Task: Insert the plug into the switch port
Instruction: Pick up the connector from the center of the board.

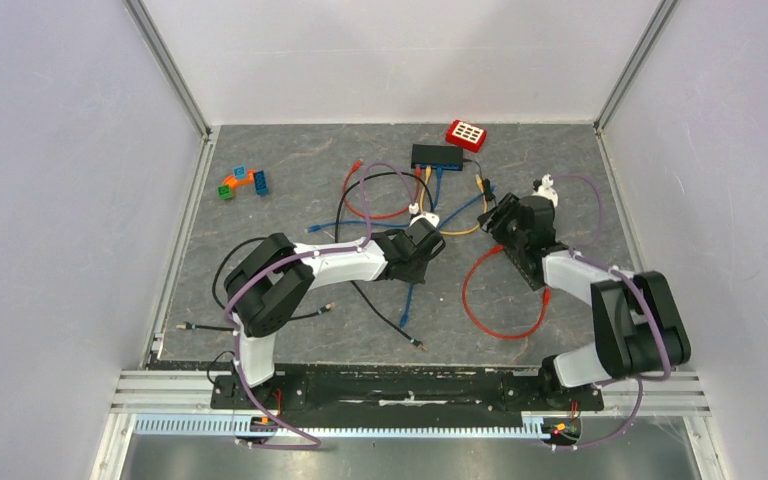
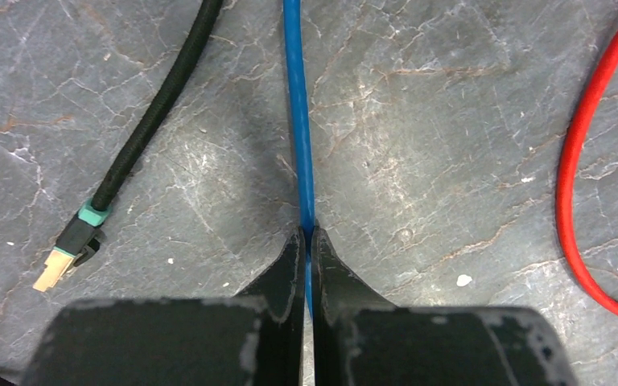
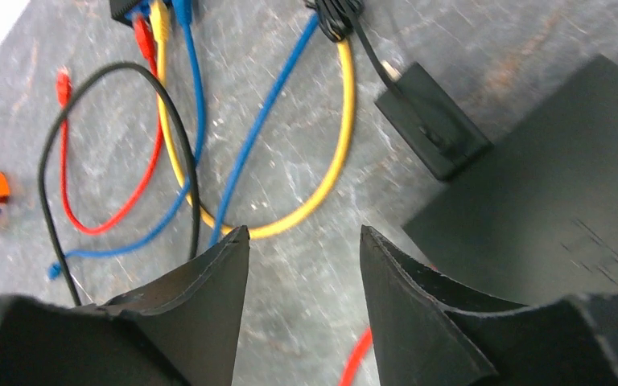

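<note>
Your left gripper (image 2: 307,241) is clamped shut on the blue cable (image 2: 296,104), which runs straight out ahead of its fingertips. The plug itself isn't visible in the left wrist view, so you can't tell how close to it you're holding. The switch (image 1: 437,155) sits toward the far edge, beyond that gripper and slightly right. Your right gripper (image 3: 304,241) stands apart, holding nothing, just right of the switch's cables. Expect to carry the cable far-ward.
</note>
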